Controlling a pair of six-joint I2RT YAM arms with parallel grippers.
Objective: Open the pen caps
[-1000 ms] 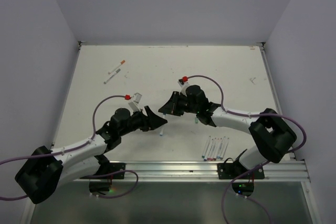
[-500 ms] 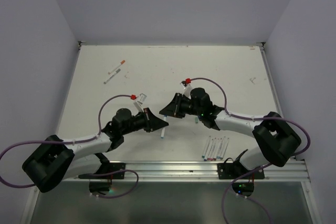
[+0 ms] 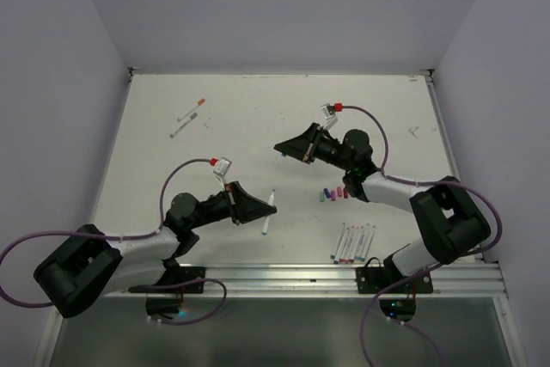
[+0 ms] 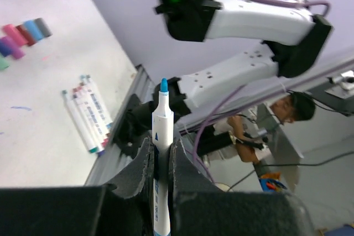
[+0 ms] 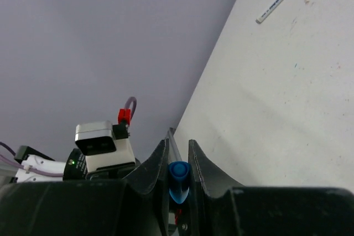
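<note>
One cap (image 5: 178, 174) is newly off: left gripper (image 4: 162, 143) clamps the bared pen (image 4: 162, 113); right gripper (image 5: 177, 146), now pulled away, seemingly pinches it.

the white pen (image 4: 162, 122) clamped in my left gripper (image 4: 161, 150) stands uncapped, its blue tip bare. a blue cap (image 5: 178, 176) sits pinched in my right gripper (image 5: 177, 146). loose caps (image 3: 333, 193) lie clustered just beyond a row of pens (image 3: 353, 243); two more pens (image 3: 189, 116) lie far left.

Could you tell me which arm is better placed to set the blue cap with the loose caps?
Probably right: the right claw grips the blue cap, the loose caps lie beside that arm; the left claw holds the uncapped pen.
</note>
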